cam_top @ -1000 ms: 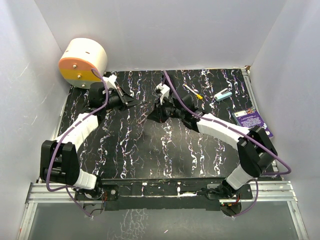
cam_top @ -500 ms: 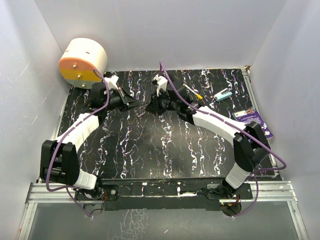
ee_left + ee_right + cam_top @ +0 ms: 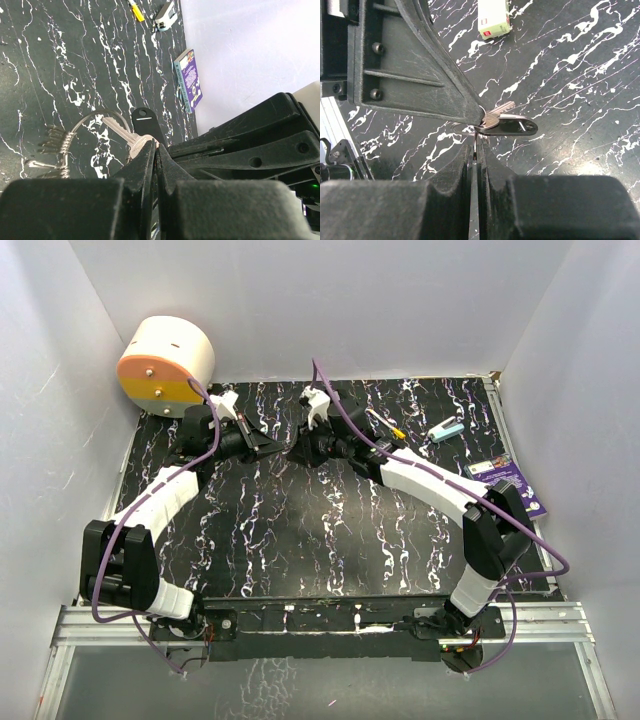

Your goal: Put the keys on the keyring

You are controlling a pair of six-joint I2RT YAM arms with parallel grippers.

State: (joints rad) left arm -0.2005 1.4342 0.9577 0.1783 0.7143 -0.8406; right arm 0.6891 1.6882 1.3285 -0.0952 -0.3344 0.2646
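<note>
My left gripper (image 3: 274, 447) and right gripper (image 3: 294, 452) meet tip to tip over the far middle of the black marbled table (image 3: 330, 530). In the left wrist view the left gripper (image 3: 156, 146) is shut on the head of a silvery key (image 3: 131, 142). The thin wire keyring (image 3: 92, 116) arcs out to its left, with a small coiled metal piece (image 3: 56, 146) and a black tag (image 3: 144, 120) on it. In the right wrist view the right gripper (image 3: 475, 146) is shut on the edge-on keyring wire (image 3: 476, 139), just under the key (image 3: 492, 118) and black tag (image 3: 517, 126).
A cream and orange drum (image 3: 165, 365) stands at the far left corner. A yellow-handled tool (image 3: 385, 423), a small teal item (image 3: 447, 429) and a purple booklet (image 3: 505, 480) lie at the far right. A small white and green box (image 3: 493, 22) lies near the grippers.
My right gripper has moved left and a little farther back until its tip meets the left gripper. The left arm has stayed in place.
</note>
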